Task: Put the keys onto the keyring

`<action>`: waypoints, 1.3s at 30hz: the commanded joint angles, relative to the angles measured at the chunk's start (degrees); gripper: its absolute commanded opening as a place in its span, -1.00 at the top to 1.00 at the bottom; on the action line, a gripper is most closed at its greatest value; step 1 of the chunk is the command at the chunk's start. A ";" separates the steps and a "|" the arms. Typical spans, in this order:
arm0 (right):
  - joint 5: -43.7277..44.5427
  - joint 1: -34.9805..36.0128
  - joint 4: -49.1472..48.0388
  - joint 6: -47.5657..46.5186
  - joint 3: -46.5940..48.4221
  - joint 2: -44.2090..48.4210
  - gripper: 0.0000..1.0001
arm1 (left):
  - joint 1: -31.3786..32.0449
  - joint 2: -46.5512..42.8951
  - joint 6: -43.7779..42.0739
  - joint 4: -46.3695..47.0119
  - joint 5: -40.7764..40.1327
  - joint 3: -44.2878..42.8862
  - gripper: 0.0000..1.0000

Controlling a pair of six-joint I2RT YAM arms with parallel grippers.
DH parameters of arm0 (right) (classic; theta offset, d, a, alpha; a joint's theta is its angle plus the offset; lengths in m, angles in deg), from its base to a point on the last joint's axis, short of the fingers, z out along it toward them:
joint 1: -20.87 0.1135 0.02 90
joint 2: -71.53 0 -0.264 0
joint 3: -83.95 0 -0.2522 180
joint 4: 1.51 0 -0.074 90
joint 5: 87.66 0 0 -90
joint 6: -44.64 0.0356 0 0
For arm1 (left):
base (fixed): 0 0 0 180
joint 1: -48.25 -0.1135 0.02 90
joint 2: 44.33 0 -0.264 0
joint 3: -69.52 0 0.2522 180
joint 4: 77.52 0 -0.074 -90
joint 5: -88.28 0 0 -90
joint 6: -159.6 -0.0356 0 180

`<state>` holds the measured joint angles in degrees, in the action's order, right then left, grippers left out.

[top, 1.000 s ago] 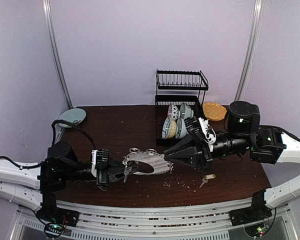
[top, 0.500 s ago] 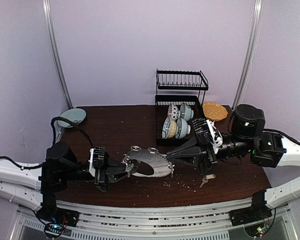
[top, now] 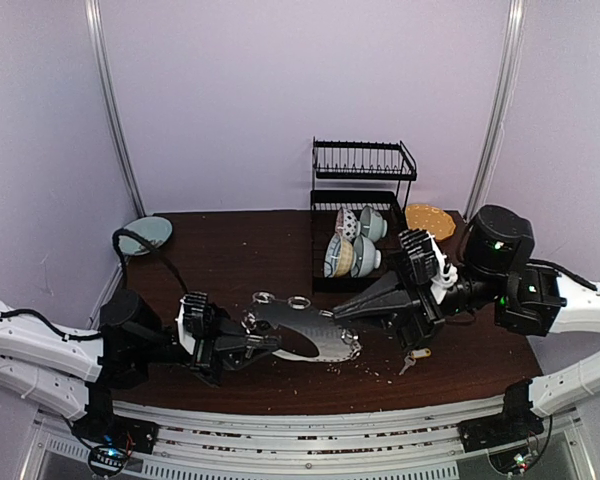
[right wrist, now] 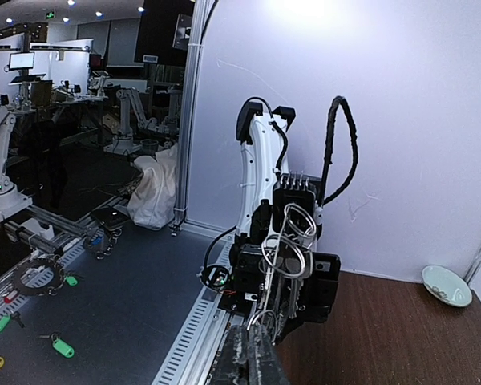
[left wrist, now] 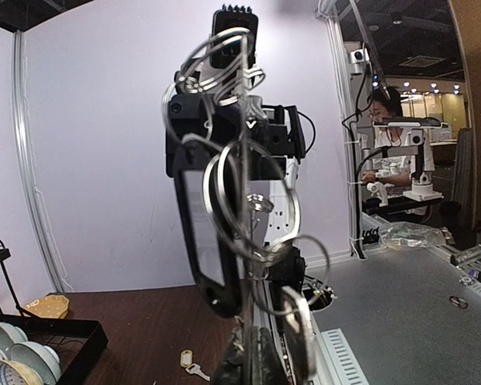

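The keyring (top: 325,350), a large thin grey hoop with small rings hanging from it, is held above the table between both grippers. My left gripper (top: 242,345) is shut on its left end and my right gripper (top: 338,312) is shut on its right end. In the left wrist view the hoop (left wrist: 245,241) rises edge-on from my shut left gripper (left wrist: 252,365), carrying rings. In the right wrist view it (right wrist: 269,273) runs up from my shut right gripper (right wrist: 252,361). The keys (top: 412,358), a silver key on a yellow tag, lie on the table under the right arm, also in the left wrist view (left wrist: 186,358).
A black dish rack (top: 364,165) holding several bowls stands at the back middle. An orange plate (top: 428,222) lies to its right. A grey-green plate (top: 145,235) lies at the back left corner. Small crumbs (top: 352,366) are scattered near the front.
The hoop has turned flatter towards the camera and shifted a little right. The left arm has moved right with it, and the right arm's body has drawn back to the right. The keys have not moved.
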<state>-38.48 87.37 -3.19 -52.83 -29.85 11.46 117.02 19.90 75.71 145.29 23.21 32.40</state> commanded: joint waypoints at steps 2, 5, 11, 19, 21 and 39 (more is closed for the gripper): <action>-0.81 0.44 -3.99 1.58 0.69 0.27 1.00 | -0.22 1.74 1.25 2.58 -2.25 0.17 1.00; 4.14 0.42 0.80 -1.70 1.31 0.30 1.00 | -0.14 1.26 0.96 3.53 -1.48 -0.24 1.00; 9.49 0.47 9.10 -5.47 1.98 2.40 0.52 | 0.31 -1.91 -1.52 2.84 -1.29 0.06 1.00; 11.53 0.47 12.28 -6.23 1.19 7.27 0.18 | 0.36 -5.35 -5.71 -5.72 1.50 -1.54 1.00; 10.67 0.47 13.04 -6.18 1.75 7.25 0.15 | 0.40 -6.08 -7.77 -10.41 3.12 -3.13 1.00; -1.17 0.56 12.84 -16.63 1.94 8.77 0.19 | 0.73 -7.46 -28.98 -29.82 4.64 -15.30 1.00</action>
<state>-37.60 87.66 12.70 -68.19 -28.10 19.44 117.37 12.09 50.53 115.26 27.30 18.63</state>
